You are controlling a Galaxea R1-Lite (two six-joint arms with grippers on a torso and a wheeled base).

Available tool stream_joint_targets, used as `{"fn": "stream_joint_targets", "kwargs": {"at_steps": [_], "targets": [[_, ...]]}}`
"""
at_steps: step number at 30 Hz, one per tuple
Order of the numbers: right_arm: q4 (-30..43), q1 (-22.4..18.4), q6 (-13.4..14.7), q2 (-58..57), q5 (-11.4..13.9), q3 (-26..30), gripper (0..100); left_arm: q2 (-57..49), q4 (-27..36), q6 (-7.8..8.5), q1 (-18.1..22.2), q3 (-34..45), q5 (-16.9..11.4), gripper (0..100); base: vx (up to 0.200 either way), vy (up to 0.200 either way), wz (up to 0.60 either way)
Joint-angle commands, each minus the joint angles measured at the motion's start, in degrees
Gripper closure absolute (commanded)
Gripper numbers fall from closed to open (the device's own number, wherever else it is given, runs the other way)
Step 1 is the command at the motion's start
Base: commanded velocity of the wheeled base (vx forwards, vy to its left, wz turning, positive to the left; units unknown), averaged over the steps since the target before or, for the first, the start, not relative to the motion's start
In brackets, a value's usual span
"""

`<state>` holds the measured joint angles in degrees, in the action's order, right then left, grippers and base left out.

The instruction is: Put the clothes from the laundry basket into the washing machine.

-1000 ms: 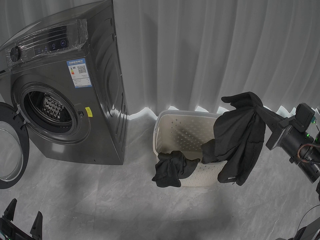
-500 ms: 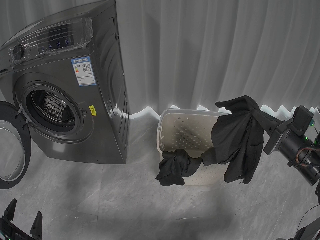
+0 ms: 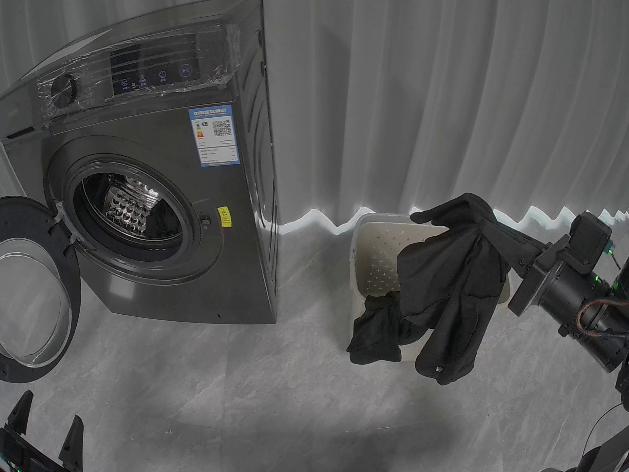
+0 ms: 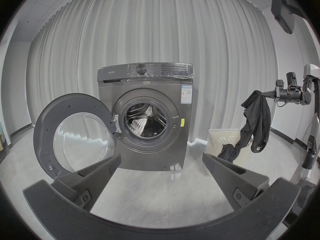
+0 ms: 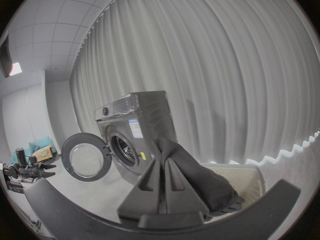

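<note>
The right gripper (image 3: 501, 234) is clenched on a black garment (image 3: 452, 283), its 2 fingers pressed together over a fold near the top of the cloth. It holds the piece in the air at the right of the scene, above the right part of the laundry basket (image 3: 377, 250). The garment hangs long and limp from the grip, its lower end dangling in front of the basket's near right corner, clear of the floor (image 3: 262, 394). A 2nd black garment (image 3: 375, 332) is draped over the basket's near rim, partly inside and partly down the outer wall; the 2 dark cloths overlap in the head view, and I cannot tell whether they touch. The white basket stands on the floor close to the white curtain (image 3: 426, 86), to the right of the washing machine (image 3: 229, 263) and apart from it. The machine's round door (image 3: 33, 296) is swung wide open to the left, baring the metal drum (image 3: 131, 208). The left gripper (image 3: 51, 409) sits low at the near left, well apart from machine and basket, its 2 fingers spread wide and grasping nothing.
</note>
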<state>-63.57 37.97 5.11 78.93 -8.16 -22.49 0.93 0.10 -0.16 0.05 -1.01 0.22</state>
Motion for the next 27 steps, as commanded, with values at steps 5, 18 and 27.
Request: {"fn": "stream_joint_targets", "kwargs": {"at_steps": [5, 18, 27], "targets": [[-3.8, 2.7, -0.2, 0.3, 1.8, 0.0, 100, -0.9, 0.0, 0.07, 0.0, 0.9, 0.0, 0, 0.000, 0.200, 0.00], [-5.0, -0.2, -0.4, 3.9, 2.4, 0.1, 100, -0.9, 0.0, 0.16, 0.0, 0.9, 0.0, 0, 0.000, 0.138, 0.00], [-4.5, -2.6, -0.8, 4.6, -2.7, -0.5, 100, -0.9, 0.0, 0.16, 0.0, 0.9, 0.0, 0, 0.000, 0.000, 0.00]]}}
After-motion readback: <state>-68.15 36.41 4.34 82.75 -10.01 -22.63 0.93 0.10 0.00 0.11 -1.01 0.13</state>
